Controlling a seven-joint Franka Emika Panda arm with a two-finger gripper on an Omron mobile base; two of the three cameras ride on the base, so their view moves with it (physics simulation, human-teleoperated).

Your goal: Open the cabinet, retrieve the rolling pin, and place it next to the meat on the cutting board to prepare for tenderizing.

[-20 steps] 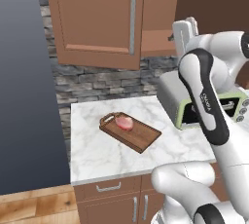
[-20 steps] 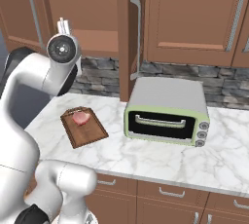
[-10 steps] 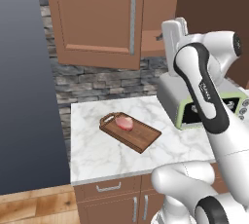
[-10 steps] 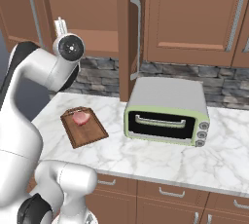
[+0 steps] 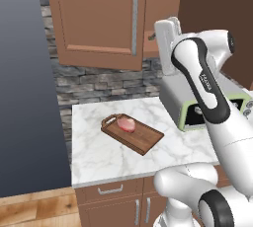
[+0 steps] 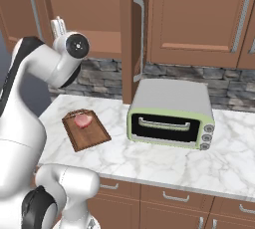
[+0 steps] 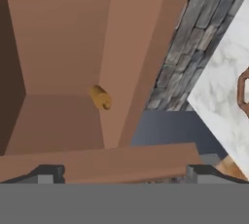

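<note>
A white robot arm reaches up toward the cabinet (image 5: 99, 18) on the wall, one door swung open. The gripper (image 7: 121, 172) has its jaws spread wide and holds nothing. Seen along the hand, the rolling pin (image 7: 100, 97) lies inside the cabinet on the shelf, ahead of the jaws and between their lines, well apart from the fingertips; it seems to rest against an inner wall. On the marble counter (image 5: 99, 152) below, the meat (image 5: 126, 124) sits on the cutting board (image 5: 141, 137), beside a pale green toaster oven (image 6: 172, 113).
</note>
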